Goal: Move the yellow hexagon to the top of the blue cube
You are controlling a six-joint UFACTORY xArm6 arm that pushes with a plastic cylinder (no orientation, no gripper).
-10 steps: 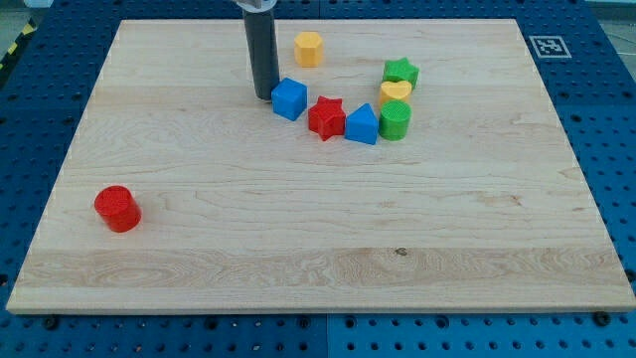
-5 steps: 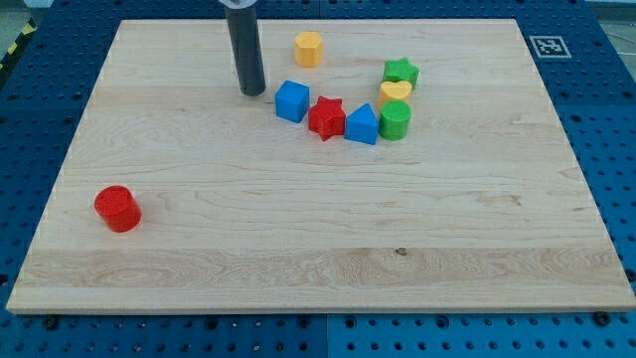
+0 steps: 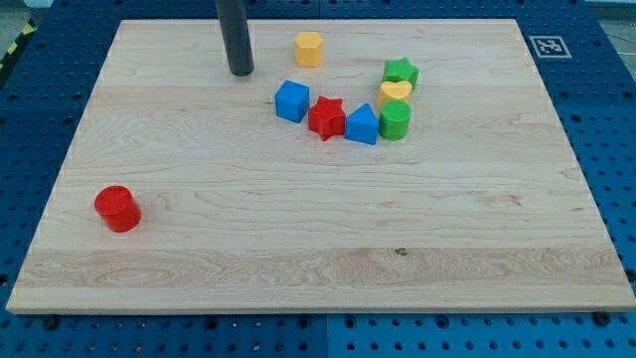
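The yellow hexagon (image 3: 309,48) sits near the view's top, above and slightly right of the blue cube (image 3: 292,100), with a clear gap between them. My tip (image 3: 240,73) is on the board to the left of the yellow hexagon and up-left of the blue cube, touching neither. The rod rises out of the view's top.
A red star (image 3: 326,117) touches the blue cube's right side, then a blue house-shaped block (image 3: 362,124), a green cylinder (image 3: 395,119), a yellow heart (image 3: 396,92) and a green star (image 3: 400,72). A red cylinder (image 3: 117,208) stands at the lower left.
My tip has moved up and to the left, away from the blue cube's left side. The blue cube has shifted very slightly; the other blocks have not moved.
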